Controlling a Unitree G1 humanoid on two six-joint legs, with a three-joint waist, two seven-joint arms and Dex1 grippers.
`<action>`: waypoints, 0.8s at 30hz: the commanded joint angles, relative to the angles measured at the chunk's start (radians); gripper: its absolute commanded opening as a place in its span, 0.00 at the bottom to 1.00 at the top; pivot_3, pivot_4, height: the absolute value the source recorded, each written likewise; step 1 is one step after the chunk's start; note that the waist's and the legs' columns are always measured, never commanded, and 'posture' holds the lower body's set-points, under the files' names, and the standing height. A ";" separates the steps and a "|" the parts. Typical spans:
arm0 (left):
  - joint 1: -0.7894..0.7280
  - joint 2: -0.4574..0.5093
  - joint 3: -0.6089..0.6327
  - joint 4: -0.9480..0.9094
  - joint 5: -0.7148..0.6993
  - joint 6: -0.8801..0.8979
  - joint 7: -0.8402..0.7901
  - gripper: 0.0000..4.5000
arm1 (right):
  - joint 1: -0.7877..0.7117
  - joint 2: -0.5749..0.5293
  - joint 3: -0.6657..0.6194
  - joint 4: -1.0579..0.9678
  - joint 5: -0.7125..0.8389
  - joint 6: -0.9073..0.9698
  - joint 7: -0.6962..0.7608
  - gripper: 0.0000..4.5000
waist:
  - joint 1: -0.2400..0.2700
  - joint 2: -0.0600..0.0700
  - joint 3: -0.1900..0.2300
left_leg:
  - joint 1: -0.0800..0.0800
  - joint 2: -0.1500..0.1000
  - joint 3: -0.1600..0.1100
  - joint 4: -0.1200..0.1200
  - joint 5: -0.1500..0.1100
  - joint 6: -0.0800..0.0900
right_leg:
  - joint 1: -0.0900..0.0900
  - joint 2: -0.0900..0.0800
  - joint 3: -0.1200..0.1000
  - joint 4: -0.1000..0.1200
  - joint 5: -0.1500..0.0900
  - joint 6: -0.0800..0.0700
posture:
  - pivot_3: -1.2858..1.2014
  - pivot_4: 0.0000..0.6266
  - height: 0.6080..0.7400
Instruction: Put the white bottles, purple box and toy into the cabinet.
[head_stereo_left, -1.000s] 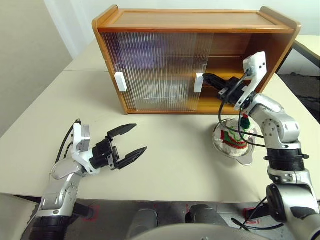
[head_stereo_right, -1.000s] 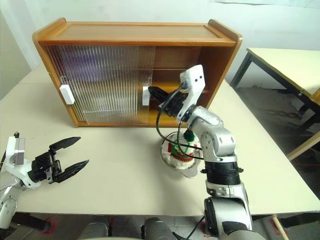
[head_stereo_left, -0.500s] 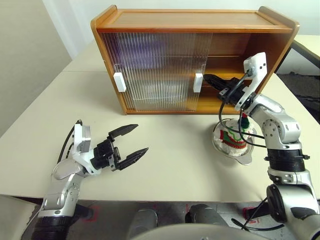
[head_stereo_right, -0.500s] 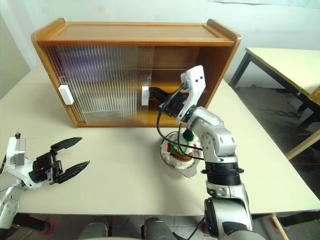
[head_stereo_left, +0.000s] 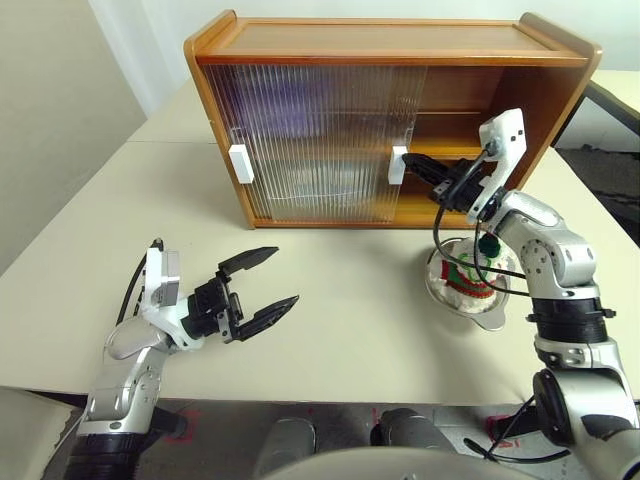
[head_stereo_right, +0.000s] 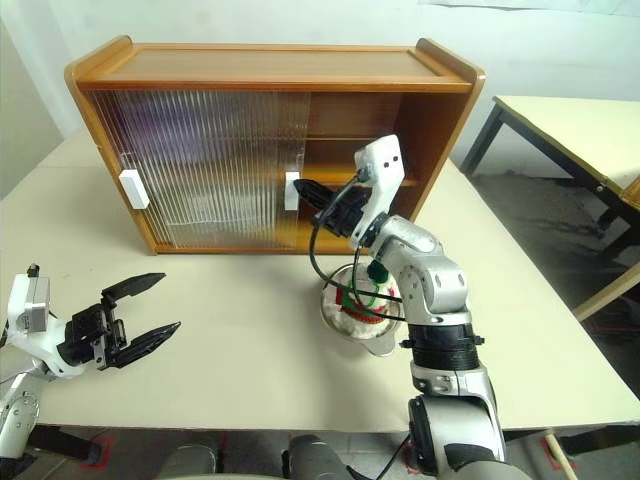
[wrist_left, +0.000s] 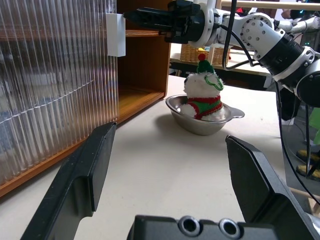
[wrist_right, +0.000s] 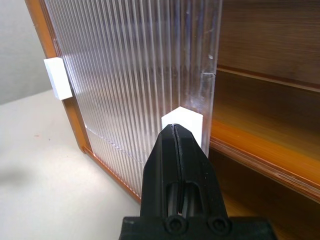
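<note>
Left eye view has the cabinet (head_stereo_left: 390, 120) filling the upper frame, its right half uncovered. The right claw (head_stereo_left: 413, 162), pressed together and holding nothing, has its tip against the white handle (head_stereo_left: 397, 165) of the right sliding door (head_stereo_left: 330, 140). A glancing push could slip off that small handle and stall the door. Lower left, the left claw (head_stereo_left: 262, 280) hangs spread and empty. The toy (head_stereo_left: 472, 268) sits in the steel bowl (head_stereo_left: 490, 312) on the surface (head_stereo_left: 350, 290), centre right.
</note>
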 joint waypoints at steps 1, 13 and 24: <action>0.007 0.002 -0.004 -0.008 -0.002 0.004 0.000 1.00 | 0.008 -0.031 -0.025 0.036 -0.008 -0.011 0.010 0.01 | 0.001 0.000 0.000 | 0.000 0.000 0.000 0.000 0.000 0.000 | 0.000 0.000 0.000 0.000 0.000 0.000 | 0.52 0.00 1.00; 0.021 0.004 -0.003 -0.019 0.001 0.007 0.010 1.00 | 0.013 0.012 0.016 0.010 0.004 0.006 0.022 0.01 | 0.002 0.000 0.000 | 0.000 0.000 0.000 0.000 0.000 0.000 | 0.000 0.003 0.000 0.000 -0.001 0.002 | 0.53 0.00 1.00; 0.031 0.002 -0.005 -0.024 -0.001 0.006 0.013 1.00 | 0.006 0.026 0.026 -0.001 0.012 0.011 0.041 0.01 | 0.002 0.000 0.000 | 0.000 0.001 0.000 0.000 0.000 0.000 | 0.000 0.002 0.000 0.000 0.000 0.000 | 0.53 0.00 1.00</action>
